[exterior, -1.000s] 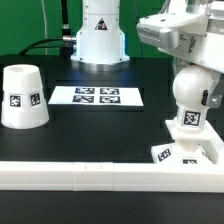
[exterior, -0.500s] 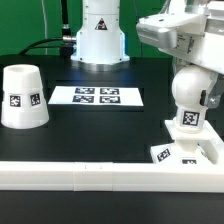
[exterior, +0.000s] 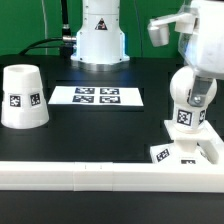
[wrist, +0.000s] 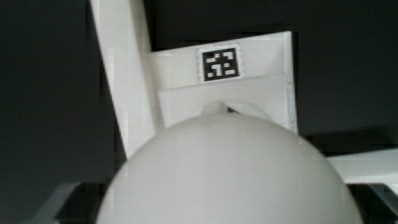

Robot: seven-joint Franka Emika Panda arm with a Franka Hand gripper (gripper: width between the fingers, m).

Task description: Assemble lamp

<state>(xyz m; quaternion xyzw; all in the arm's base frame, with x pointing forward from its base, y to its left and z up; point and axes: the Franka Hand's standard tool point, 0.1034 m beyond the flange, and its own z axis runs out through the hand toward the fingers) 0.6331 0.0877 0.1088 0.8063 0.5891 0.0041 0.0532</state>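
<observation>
Standing on its neck on the flat square base point(exterior: 187, 152), your white round-headed bulb point(exterior: 188, 93) sits at the exterior view's right, close to the white rail point(exterior: 70, 175) along the table's near edge. You can see black-and-white square tags on the bulb's neck and on the base; none carries readable writing. The gripper point(exterior: 200, 92) is at the bulb's head, and its fingers, well apart, grasp it. Your tapered shade point(exterior: 22, 97) stands mouth-down, well apart at the exterior view's left, beside the marker board point(exterior: 97, 96).
</observation>
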